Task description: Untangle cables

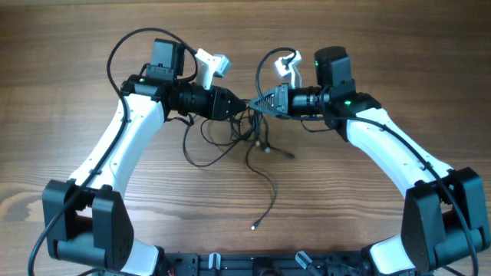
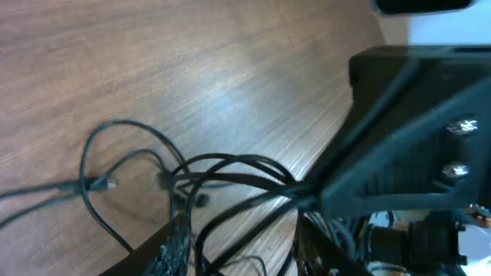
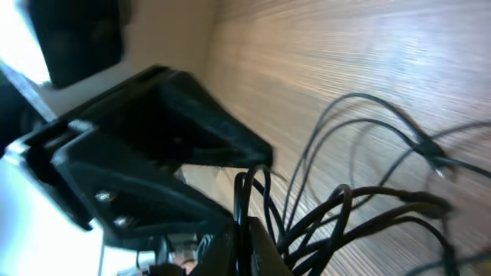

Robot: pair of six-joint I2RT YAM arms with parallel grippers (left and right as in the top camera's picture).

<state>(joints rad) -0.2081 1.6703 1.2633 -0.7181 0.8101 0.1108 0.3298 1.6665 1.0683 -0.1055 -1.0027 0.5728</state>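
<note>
Two grippers meet nose to nose at the far middle of the wooden table [image 1: 322, 207]. The overhead view hides where they touch the cables [image 1: 247, 132], because black tips and black strands merge into one dark patch. The left gripper [image 1: 240, 104] points right and the right gripper [image 1: 256, 103] points left, their tips just beside each other. The cables lie in a loose tangle just on the near side of that meeting point. Loops spread to the left, and one long strand runs toward the near edge and ends in a small plug [image 1: 253, 227] lying free on the wood.

From the left wrist, the right gripper's jaws are closed on several strands, pinched at its tip; the frame cuts off most of its body. The left gripper's own fingers [image 2: 170, 249] show only at the bottom edge. They stand apart with strands passing through the gap, and whether any strand touches a pad is hard to make out.

The right wrist picture is blurred. Strands rise from the table and vanish between the right fingers at the bottom edge. The left gripper looms dark at upper left, its parted fingertips in view. How the strands cross inside the bundle cannot be told.
</note>
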